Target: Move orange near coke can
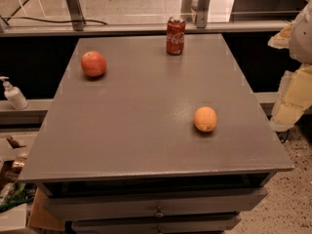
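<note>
The orange (205,119) lies on the grey table top (146,111), towards the front right. The coke can (175,35) stands upright at the far edge of the table, a little right of centre. The two are well apart, with bare table between them. My gripper (291,99) shows as pale, yellowish shapes at the right edge of the view, off the table's right side and to the right of the orange. It holds nothing that I can see.
A reddish apple (93,64) lies at the far left of the table. A white pump bottle (13,94) stands on a ledge to the left. Drawers (156,206) are below the front edge. A rail with posts (73,6) runs behind the table.
</note>
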You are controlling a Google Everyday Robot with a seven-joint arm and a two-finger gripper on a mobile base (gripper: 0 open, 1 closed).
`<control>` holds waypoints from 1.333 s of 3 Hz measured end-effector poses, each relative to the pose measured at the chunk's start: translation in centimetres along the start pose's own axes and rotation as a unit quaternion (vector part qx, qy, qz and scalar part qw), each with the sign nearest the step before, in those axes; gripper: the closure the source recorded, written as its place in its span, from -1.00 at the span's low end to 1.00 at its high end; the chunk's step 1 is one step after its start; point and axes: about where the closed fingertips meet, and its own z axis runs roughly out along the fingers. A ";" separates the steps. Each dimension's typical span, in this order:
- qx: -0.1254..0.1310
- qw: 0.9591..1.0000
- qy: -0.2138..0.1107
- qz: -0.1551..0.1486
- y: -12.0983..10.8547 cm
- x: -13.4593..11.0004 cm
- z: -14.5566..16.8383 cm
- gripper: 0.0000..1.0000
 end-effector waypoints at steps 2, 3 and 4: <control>-0.006 1.000 -0.019 0.010 0.0 0.8 1.5 -1.00; -0.021 0.999 -0.042 0.020 0.1 1.7 3.8 -1.00; -0.042 0.995 -0.082 0.030 0.3 2.0 6.4 -1.00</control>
